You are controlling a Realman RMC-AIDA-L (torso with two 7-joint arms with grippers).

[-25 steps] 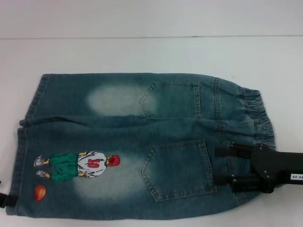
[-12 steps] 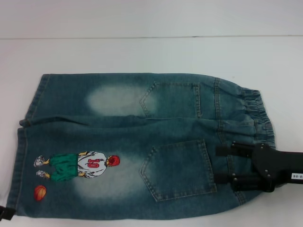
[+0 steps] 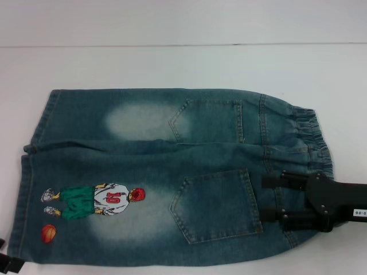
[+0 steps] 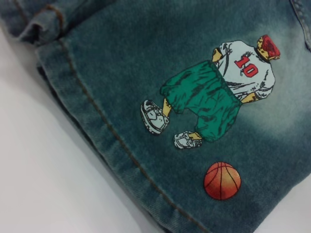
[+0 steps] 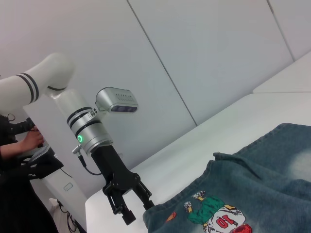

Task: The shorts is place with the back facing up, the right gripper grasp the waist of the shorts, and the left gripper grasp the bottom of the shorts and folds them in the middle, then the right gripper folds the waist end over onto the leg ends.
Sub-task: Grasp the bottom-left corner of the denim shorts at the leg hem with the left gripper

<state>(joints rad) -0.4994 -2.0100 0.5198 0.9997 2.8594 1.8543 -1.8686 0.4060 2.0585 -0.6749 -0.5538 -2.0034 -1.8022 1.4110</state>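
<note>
**Both claws are poised at the denim, and neither grip is yet sure**

We are looking at the shorts (image 3: 166,172) lying flat on the white bench (image 3: 172,63), back up, both pockets showing, waistband toward our right and the leg ends (image 3: 28,172) toward our left. The right claw (image 3: 270,199) is hovering over the near part of the waistband with its two fingers spread apart and held well above the cloth, so we are judging it open and not yet gripping. The left claw (image 5: 130,206) is hanging just off the near hem corner with its fingers parted, beside the embroidered figure (image 4: 218,92) and the basketball patch (image 4: 222,180); in the head view only a sliver of it is peeking in at the lower left edge.

What we are worrying about:

- The right claw is hovering above the denim rather than around the edge, so closing may be pinching only the top layer, or nothing, and the waist may be slipping as we lift
- The left claw is standing off the hem (image 4: 97,131); closing short may be missing the bottom of the shorts entirely
- If one side is catching and the other not, the fold is dragging the shorts askew across the bench
</note>
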